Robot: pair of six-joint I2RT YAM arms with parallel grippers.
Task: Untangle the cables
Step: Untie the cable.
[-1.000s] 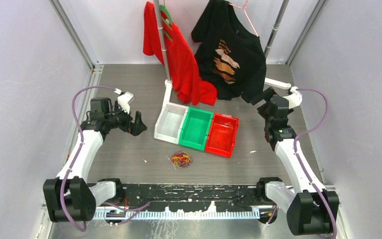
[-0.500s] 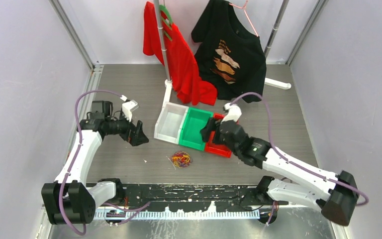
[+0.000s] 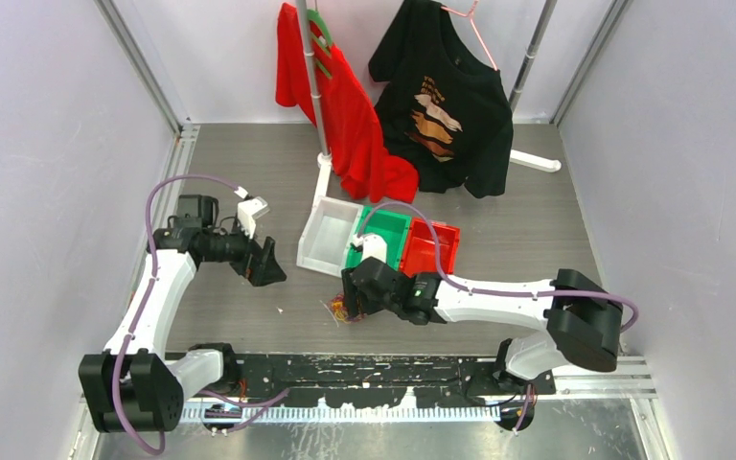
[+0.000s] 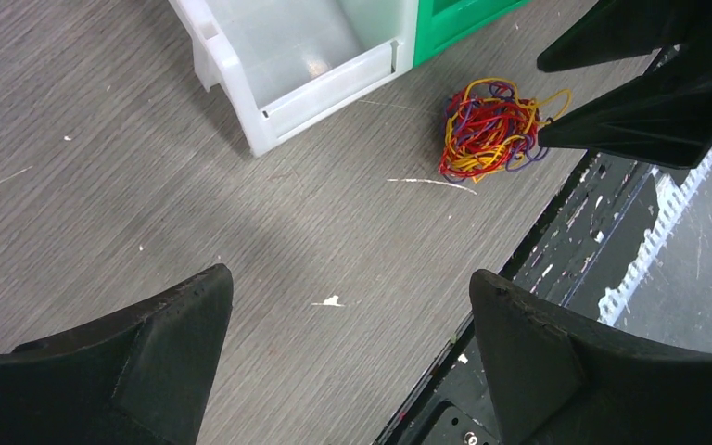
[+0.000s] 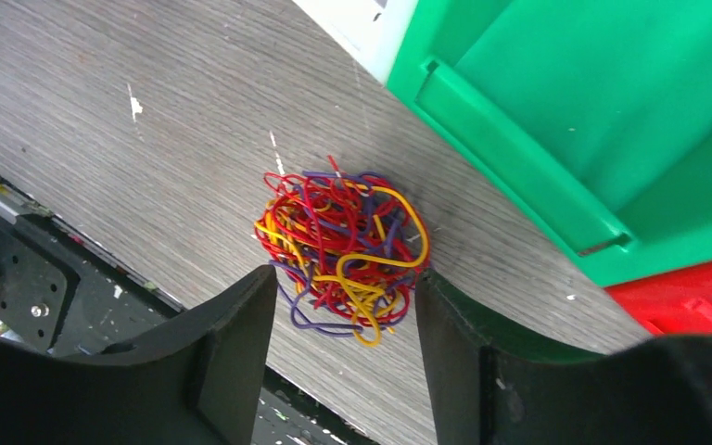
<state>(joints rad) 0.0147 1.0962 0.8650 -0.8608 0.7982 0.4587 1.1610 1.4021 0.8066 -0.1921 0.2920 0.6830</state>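
Observation:
The cables (image 3: 347, 308) lie as one tangled ball of red, yellow and purple strands on the grey table, in front of the green bin. The ball shows in the left wrist view (image 4: 491, 130) and the right wrist view (image 5: 343, 241) too. My right gripper (image 3: 353, 293) hangs right over the ball, open. In its own view the right gripper (image 5: 345, 278) has a jaw on each side of the ball's near edge, with a gap still showing. My left gripper (image 3: 268, 264) hovers wide open to the left, and between its jaws (image 4: 349, 278) is only bare table.
White (image 3: 329, 240), green (image 3: 386, 230) and red (image 3: 433, 251) bins stand in a row just behind the ball. A red shirt (image 3: 350, 115) and a black shirt (image 3: 450, 96) hang on a rack at the back. A black rail (image 3: 364, 369) runs along the near edge.
My right arm swung from the far right, over the bins, down onto the cable ball, and its jaws narrowed. The left gripper crept slightly nearer the ball.

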